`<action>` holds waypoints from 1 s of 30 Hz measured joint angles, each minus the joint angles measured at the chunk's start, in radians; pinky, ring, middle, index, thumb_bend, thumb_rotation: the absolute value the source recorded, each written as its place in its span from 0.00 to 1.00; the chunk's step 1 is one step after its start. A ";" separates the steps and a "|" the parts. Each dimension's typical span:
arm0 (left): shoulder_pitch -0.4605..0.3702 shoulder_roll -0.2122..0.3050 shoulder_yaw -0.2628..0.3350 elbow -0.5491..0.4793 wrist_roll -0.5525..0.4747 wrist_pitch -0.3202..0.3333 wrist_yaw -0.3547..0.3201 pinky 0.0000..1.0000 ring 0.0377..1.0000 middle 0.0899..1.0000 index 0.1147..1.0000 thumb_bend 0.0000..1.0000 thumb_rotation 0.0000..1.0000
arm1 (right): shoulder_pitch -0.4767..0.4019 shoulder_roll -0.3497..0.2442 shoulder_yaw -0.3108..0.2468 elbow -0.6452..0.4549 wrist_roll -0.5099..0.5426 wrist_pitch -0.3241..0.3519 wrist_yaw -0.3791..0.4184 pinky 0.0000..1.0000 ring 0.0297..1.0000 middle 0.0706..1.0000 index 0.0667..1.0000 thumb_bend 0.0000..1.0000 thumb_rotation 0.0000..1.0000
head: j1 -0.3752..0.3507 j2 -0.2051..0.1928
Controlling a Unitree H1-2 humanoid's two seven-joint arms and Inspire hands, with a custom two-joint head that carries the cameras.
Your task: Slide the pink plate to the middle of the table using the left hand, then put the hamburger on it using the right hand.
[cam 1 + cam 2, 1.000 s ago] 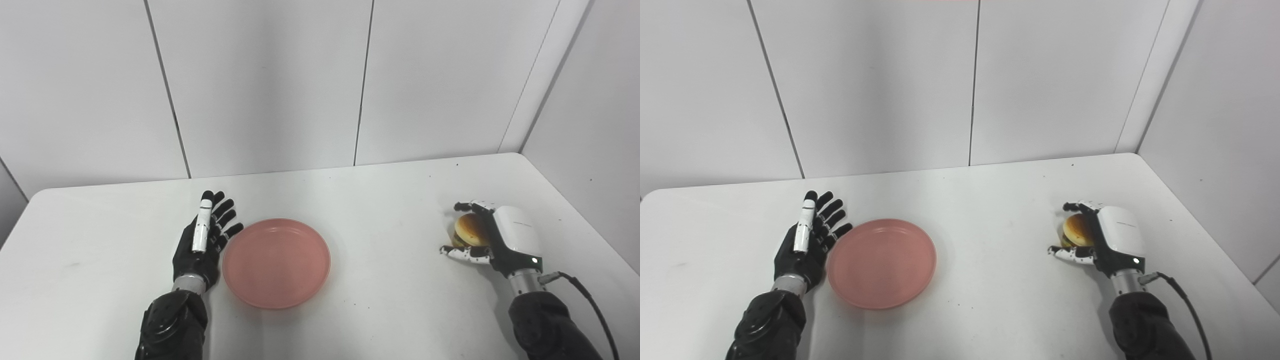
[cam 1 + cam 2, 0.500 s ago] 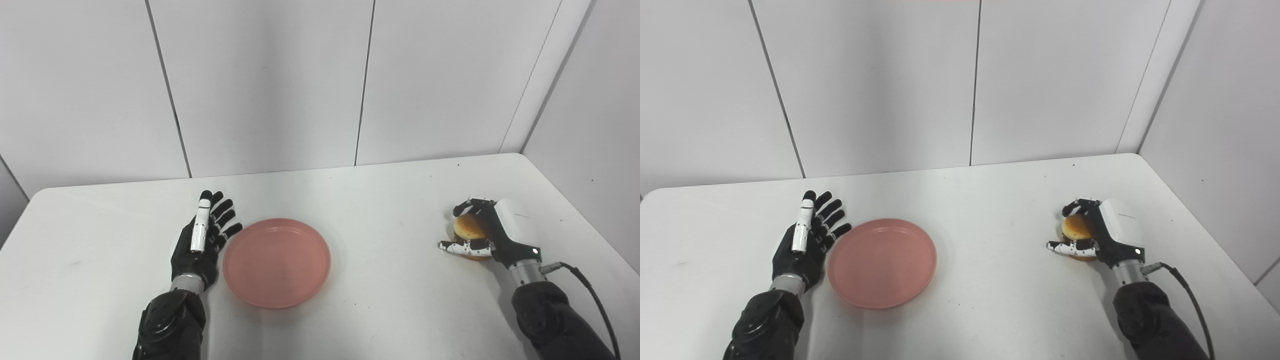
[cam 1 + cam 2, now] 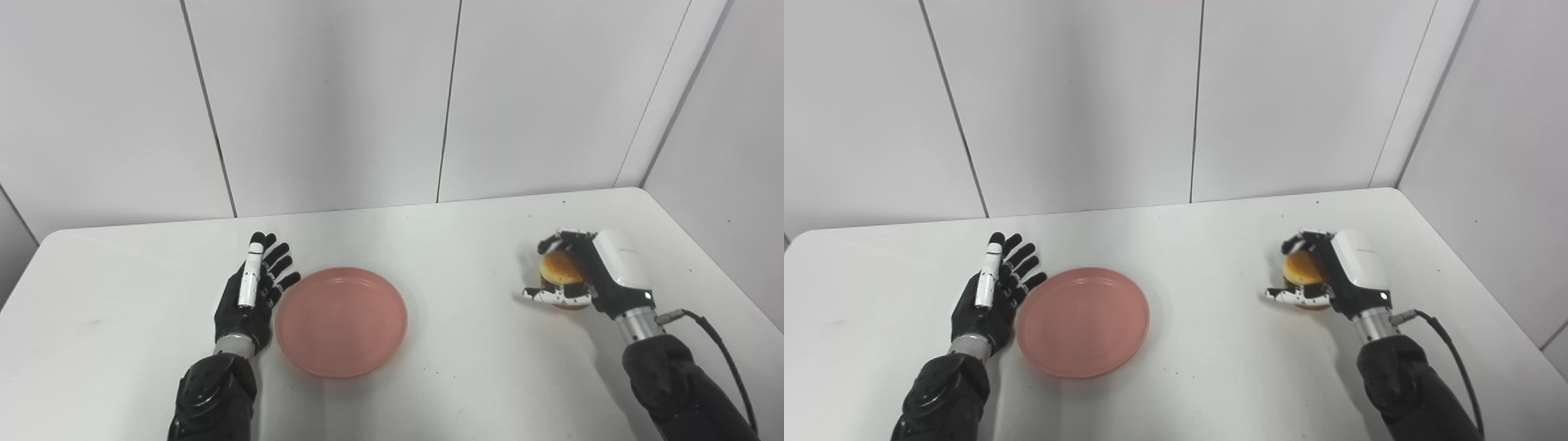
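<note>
The right hand (image 3: 588,272) is clamped on the hamburger (image 3: 558,271): its fingers (image 3: 554,240) curl over the top of the bun from the far side and the thumb (image 3: 554,296) runs under the near side, so the bun sits wedged between them. The white back of the hand faces up and to the right, and a black cable (image 3: 713,343) trails from the wrist toward the lower right. A shadow lies on the worktop (image 3: 465,245) beside the hamburger; it appears to be held just off the surface, though from this angle the gap is hard to judge. The hamburger is well to the right of the plate (image 3: 341,320), with bare worktop between them.

The left hand (image 3: 992,294) stands on its edge with its palm turned toward the plate and its fingers (image 3: 1021,264) straight and spread apart, holding nothing. It sits just left of the plate, its edge close against the plate's left rim; whether it touches is not clear. The fingers point away from the robot, toward the wall (image 3: 331,98).

The plate is pink, round, shallow and empty, resting flat on the worktop a little left of the worktop's centre. The white panelled wall stands behind the plate, and a second wall closes in to its right.
</note>
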 measured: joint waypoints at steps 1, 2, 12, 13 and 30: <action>-0.003 -0.001 -0.003 0.005 0.002 0.000 0.000 0.77 0.89 0.85 0.83 0.63 0.82 | -0.005 0.007 0.000 -0.042 0.000 0.015 0.017 0.16 0.18 0.23 0.43 0.51 0.16 | 0.000 0.000; -0.006 -0.001 -0.006 0.009 0.002 -0.001 0.000 0.77 0.89 0.85 0.83 0.63 0.82 | -0.012 0.015 0.000 -0.068 0.000 0.018 0.027 0.16 0.18 0.23 0.43 0.51 0.16 | 0.011 0.000; -0.012 -0.027 -0.030 0.031 0.020 -0.034 0.019 0.76 0.90 0.83 0.81 0.62 0.82 | -0.096 0.117 0.039 -0.251 0.009 0.056 0.153 0.14 0.16 0.21 0.43 0.51 0.16 | 0.084 0.000; -0.011 -0.034 -0.031 0.031 0.020 -0.036 0.020 0.76 0.90 0.83 0.81 0.62 0.82 | -0.101 0.130 0.046 -0.255 0.010 0.055 0.159 0.15 0.16 0.21 0.43 0.51 0.16 | 0.084 0.000; -0.007 -0.038 -0.048 0.033 0.042 -0.047 0.031 0.73 0.91 0.86 0.85 0.61 0.85 | -0.183 0.387 0.205 -0.173 -0.107 0.091 0.194 0.15 0.18 0.22 0.43 0.51 0.16 | 0.138 0.023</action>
